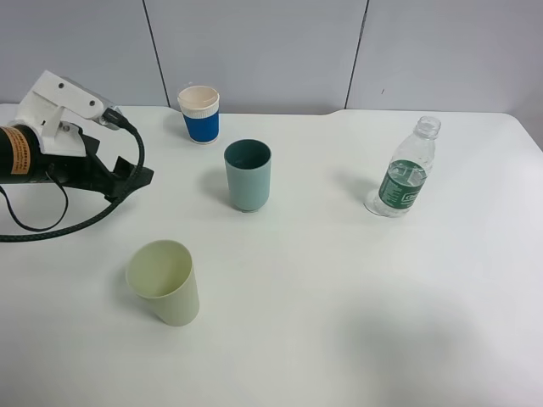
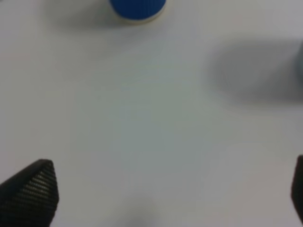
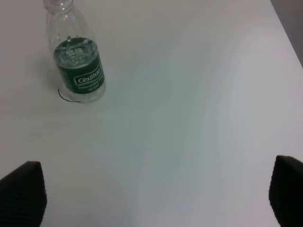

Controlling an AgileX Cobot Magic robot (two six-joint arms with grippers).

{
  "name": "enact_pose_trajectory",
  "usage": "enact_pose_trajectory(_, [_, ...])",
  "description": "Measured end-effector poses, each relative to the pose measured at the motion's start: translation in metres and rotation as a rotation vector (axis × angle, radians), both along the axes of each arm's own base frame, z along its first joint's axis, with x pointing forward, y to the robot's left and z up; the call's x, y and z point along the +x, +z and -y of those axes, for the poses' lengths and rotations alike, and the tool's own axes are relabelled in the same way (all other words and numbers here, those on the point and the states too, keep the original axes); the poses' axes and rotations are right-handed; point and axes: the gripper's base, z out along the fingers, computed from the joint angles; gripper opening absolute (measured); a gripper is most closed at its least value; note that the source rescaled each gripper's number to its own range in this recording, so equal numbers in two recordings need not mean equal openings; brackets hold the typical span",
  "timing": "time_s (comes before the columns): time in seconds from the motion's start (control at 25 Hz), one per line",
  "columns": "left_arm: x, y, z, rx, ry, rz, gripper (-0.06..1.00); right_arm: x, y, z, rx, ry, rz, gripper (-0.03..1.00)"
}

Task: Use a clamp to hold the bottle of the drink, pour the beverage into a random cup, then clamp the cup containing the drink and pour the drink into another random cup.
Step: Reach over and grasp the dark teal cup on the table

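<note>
Looks like nothing's been done yet: the bottle [image 1: 405, 170] stands upright on the right side of the table [image 1: 339, 322], with nothing gripping it. The left pincer [image 2: 161, 194] and right pincer [image 3: 156, 194] are both spread wide and empty. The teal cup [image 1: 248, 174] and pale green cup [image 1: 165, 282] look dry, so I'd say both pours are left.

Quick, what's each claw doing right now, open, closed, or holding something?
Left claw: open, holding nothing.
Right claw: open, holding nothing.

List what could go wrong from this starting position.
1. The bottle looks uncapped; a hard squeeze or a bump from the open right gripper could spill it.
2. The teal cup and blue cup stand near each other, so the open left gripper reaching for one might knock the other.
</note>
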Motion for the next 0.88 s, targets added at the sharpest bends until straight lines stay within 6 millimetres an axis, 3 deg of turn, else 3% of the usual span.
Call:
enact_pose_trajectory(0.28, [0.012,-0.016,-0.016,-0.086,-0.026,-0.005,1.0,0.0,0.0,0.0,0.0,0.0,0.0,0.94])
enact_pose_trajectory(0.88, [0.054,-0.057,0.0,-0.018,-0.432,0.001,1.0,0.0,0.0,0.0,0.0,0.0,0.0,0.94])
